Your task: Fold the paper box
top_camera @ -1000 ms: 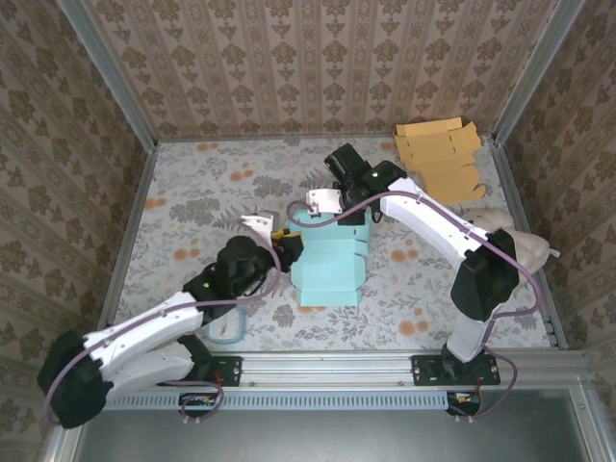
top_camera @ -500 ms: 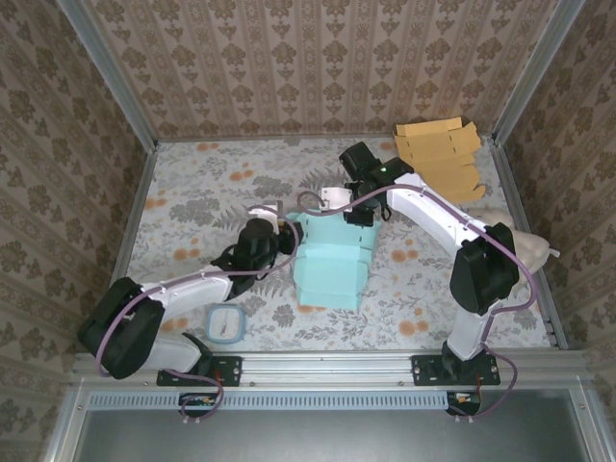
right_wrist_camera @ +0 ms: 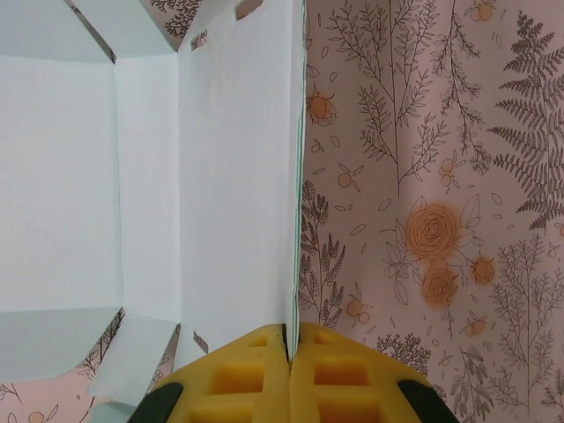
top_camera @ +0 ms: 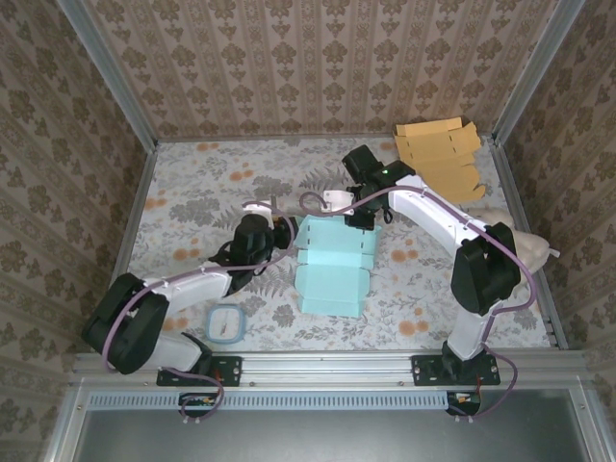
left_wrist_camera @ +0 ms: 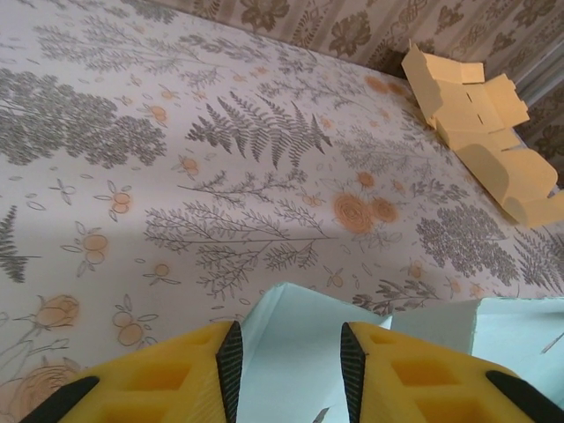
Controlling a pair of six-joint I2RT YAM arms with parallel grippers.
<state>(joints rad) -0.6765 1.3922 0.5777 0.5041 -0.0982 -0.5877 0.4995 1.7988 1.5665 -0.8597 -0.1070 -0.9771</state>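
The light blue paper box (top_camera: 332,265) lies part-folded in the middle of the table. My right gripper (top_camera: 359,218) is at its far right corner, shut on the upright edge of the box's side wall (right_wrist_camera: 229,176); in the right wrist view the thin wall edge runs straight into the closed right gripper (right_wrist_camera: 291,339). My left gripper (top_camera: 285,234) is at the box's far left side. In the left wrist view the left gripper (left_wrist_camera: 286,352) stands open, with a blue flap (left_wrist_camera: 304,330) lying in the gap between the fingers.
Flat tan cardboard boxes (top_camera: 438,154) lie at the back right, also visible as tan cardboard (left_wrist_camera: 480,123). A cream bag (top_camera: 515,236) rests by the right wall. A small blue-rimmed container (top_camera: 224,324) sits near the left arm's base. Patterned walls close in the table.
The right gripper has come down a little with the wall in its grip. The left arm has dropped and reached in to the box's left flap.
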